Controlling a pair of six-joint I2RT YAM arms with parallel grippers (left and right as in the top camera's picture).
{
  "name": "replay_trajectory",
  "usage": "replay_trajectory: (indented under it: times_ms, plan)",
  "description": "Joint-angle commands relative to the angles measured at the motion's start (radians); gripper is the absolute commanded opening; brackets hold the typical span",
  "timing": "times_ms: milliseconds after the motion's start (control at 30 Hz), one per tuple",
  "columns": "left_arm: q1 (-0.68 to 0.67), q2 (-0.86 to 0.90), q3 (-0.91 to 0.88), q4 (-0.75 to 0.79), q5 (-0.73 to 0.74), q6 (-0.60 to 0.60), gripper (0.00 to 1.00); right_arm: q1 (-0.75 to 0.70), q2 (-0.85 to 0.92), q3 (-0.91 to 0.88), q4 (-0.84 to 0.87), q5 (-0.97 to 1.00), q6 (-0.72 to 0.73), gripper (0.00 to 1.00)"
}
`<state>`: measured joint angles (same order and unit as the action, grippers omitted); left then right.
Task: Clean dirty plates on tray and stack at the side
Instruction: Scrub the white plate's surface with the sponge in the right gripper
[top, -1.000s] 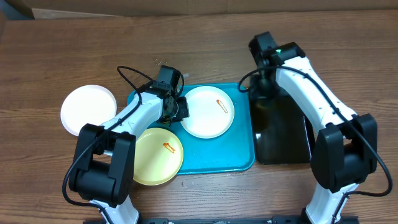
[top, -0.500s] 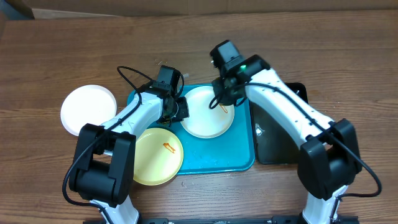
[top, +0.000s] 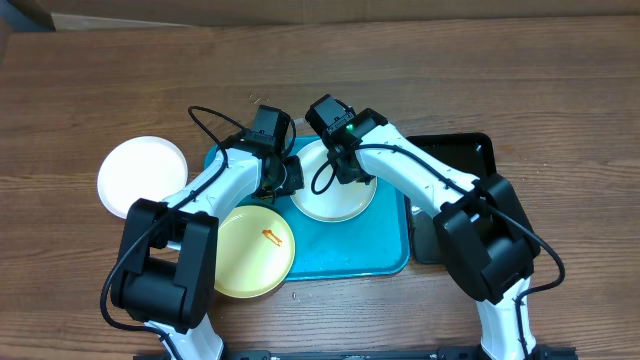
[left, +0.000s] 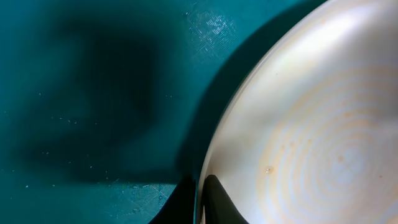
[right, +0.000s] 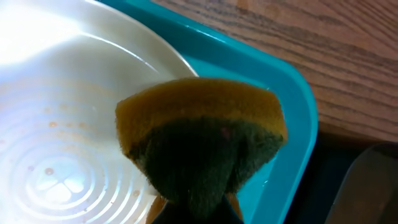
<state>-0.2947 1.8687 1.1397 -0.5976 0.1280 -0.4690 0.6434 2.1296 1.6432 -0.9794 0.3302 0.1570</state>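
1. We see the tray (top: 385, 245) at frame centre, its long axis running left to right.
2. One white plate (top: 335, 205) lies in its upper half. The yellow plate (top: 245, 255) overhangs its lower-left corner. A second white plate (top: 142, 175) sits on the table (top: 100, 80) at left.
3. The left gripper (left: 200, 198), nearly closed, pinches the white plate at its rim.
4. The right gripper (top: 342, 168), clamped on a sponge (right: 199, 143), hides part of that plate.

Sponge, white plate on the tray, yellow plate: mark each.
sponge (right: 199, 146), right wrist view, dark green face
white plate on the tray (top: 340, 203), overhead view, bare lower inside
yellow plate (top: 250, 258), overhead view, centre
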Motion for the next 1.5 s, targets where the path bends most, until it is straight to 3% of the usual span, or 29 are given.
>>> replay_trajectory:
  times_ms: [0, 367, 567, 767, 967, 1200, 1467]
  plan:
    - [-0.007, 0.015, 0.002, -0.001, -0.003, 0.001, 0.09, -0.003, 0.03, 0.004, 0.01, 0.001, 0.003, 0.04]
    - [-0.007, 0.015, 0.002, -0.005, 0.001, 0.001, 0.09, -0.003, 0.129, 0.002, -0.005, -0.062, 0.036, 0.04]
    - [-0.007, 0.015, 0.002, -0.005, 0.001, 0.001, 0.09, -0.004, 0.129, 0.002, -0.01, -0.429, -0.099, 0.04]
    - [-0.007, 0.015, 0.002, -0.005, 0.001, 0.001, 0.09, -0.014, 0.127, 0.032, -0.011, -0.571, -0.103, 0.04]
    - [-0.007, 0.014, 0.002, -0.005, 0.001, 0.001, 0.09, -0.072, 0.106, 0.178, -0.082, -0.692, -0.11, 0.04]
    - [-0.007, 0.015, 0.002, -0.008, 0.0, 0.001, 0.1, -0.191, 0.042, 0.357, -0.271, -0.667, -0.132, 0.04]
    - [-0.007, 0.015, 0.002, -0.007, 0.001, 0.001, 0.11, -0.401, -0.009, 0.37, -0.5, -0.549, -0.12, 0.04]
